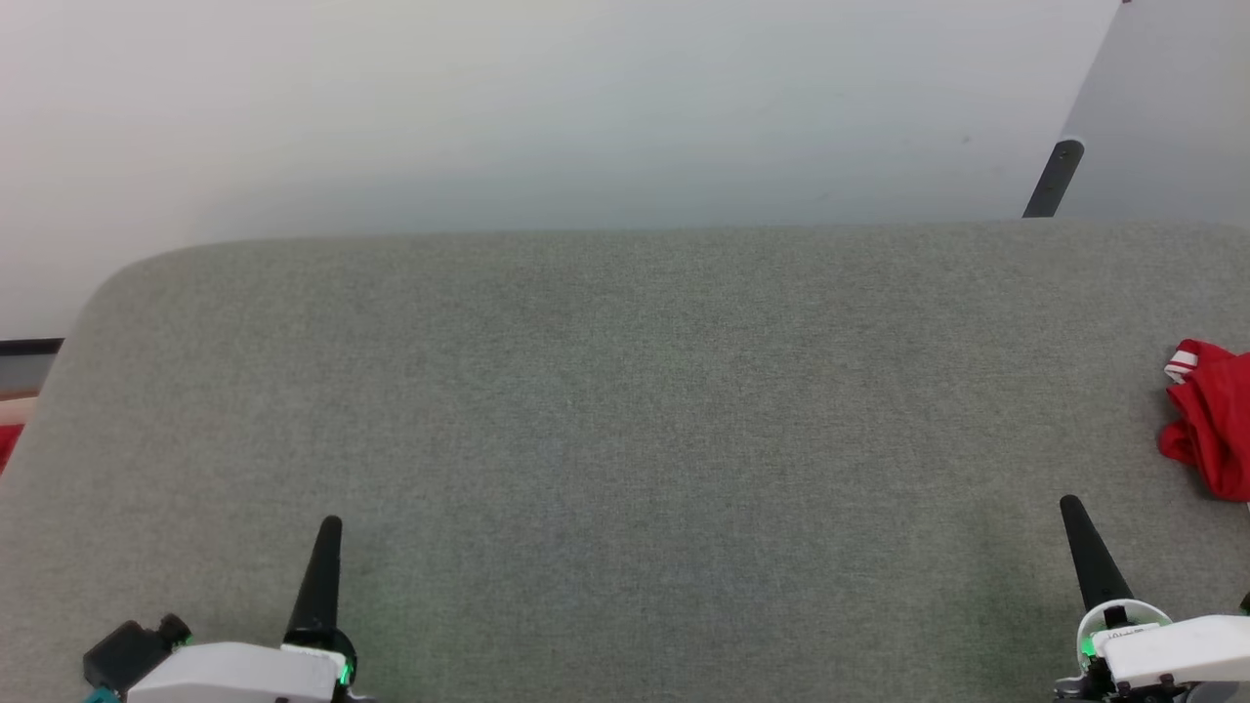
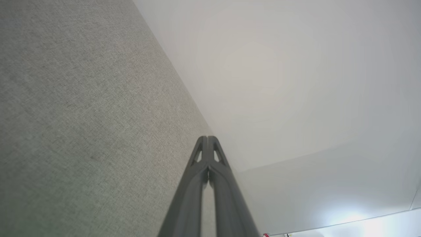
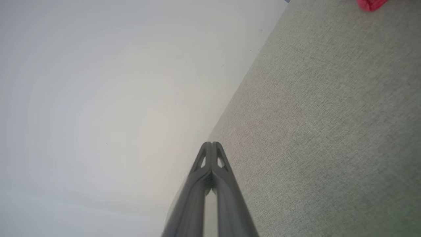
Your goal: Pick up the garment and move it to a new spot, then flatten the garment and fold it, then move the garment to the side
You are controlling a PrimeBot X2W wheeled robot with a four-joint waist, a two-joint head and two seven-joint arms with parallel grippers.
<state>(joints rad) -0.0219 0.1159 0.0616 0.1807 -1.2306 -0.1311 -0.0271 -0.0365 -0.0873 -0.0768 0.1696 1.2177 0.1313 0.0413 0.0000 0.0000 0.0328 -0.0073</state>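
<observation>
Left gripper (image 1: 328, 543) at near left, over table (image 1: 625, 410). Closed tight, long dark fingers tip to tip, holding nothing. Points toward far edge, leaning slightly right. From left wrist view, left gripper (image 2: 208, 140) with fingers meeting at the tip and a slim slot lower down, grey cloth on one side, pale wall on the other.

Right gripper (image 1: 1077, 522) at near right, over the same cloth. Closed as well, empty, leaning slightly left. From right wrist view, right gripper (image 3: 211, 144) with fingers pressed together at the tip, cloth and wall to either side.

Garment (image 1: 1211, 430) at right edge of table, farther off than right gripper and to its right, apart from it. Lies crumpled in a red heap, red-and-white striped trim at its far-left corner, rest cut off by the frame. Shows from right wrist view as a red scrap (image 3: 370, 4), well apart from the fingertips.

Table topped in grey-green woven cloth, far-left corner rounded. Beyond far edge, pale wall (image 1: 586, 98). Past far right, dark slanted bar (image 1: 1053, 179) beside a grey panel (image 1: 1172, 107). Off left edge of table, red sliver (image 1: 6, 444), too small to tell what.
</observation>
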